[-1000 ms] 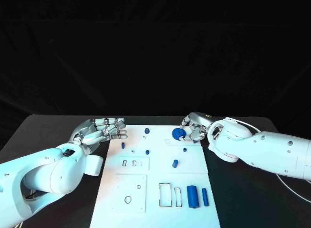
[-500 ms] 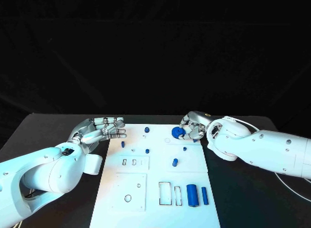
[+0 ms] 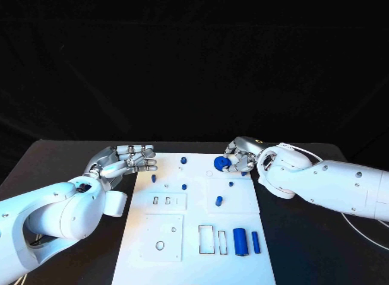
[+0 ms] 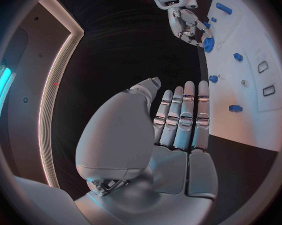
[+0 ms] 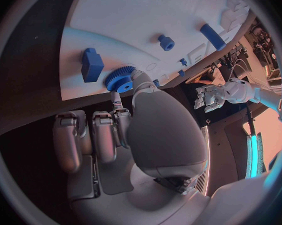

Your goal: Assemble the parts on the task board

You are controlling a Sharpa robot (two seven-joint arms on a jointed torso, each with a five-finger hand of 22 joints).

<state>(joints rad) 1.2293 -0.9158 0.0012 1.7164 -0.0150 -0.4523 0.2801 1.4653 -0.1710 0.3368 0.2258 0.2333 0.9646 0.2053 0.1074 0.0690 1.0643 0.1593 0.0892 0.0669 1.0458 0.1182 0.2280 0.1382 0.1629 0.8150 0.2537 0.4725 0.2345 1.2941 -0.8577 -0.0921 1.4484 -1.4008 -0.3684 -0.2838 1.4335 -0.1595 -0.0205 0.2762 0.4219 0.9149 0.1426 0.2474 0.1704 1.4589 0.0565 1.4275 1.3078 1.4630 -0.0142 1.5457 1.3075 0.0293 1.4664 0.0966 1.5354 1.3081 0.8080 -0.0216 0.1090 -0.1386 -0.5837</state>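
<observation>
My right hand point(image 3: 240, 161) pinches the blue gear point(image 3: 221, 164) at the far end of the task board point(image 3: 194, 237), fingers closed round its rim so I can bring it down flat onto its seat (a pale ring just below it, I judge). Left hand point(image 3: 130, 159) holds nothing, fingers straight and side by side, parked at the board's left edge over the worktop point(image 3: 48, 160), out of the way. Other blue parts point(image 3: 240, 242) lie spread over the board.
</observation>
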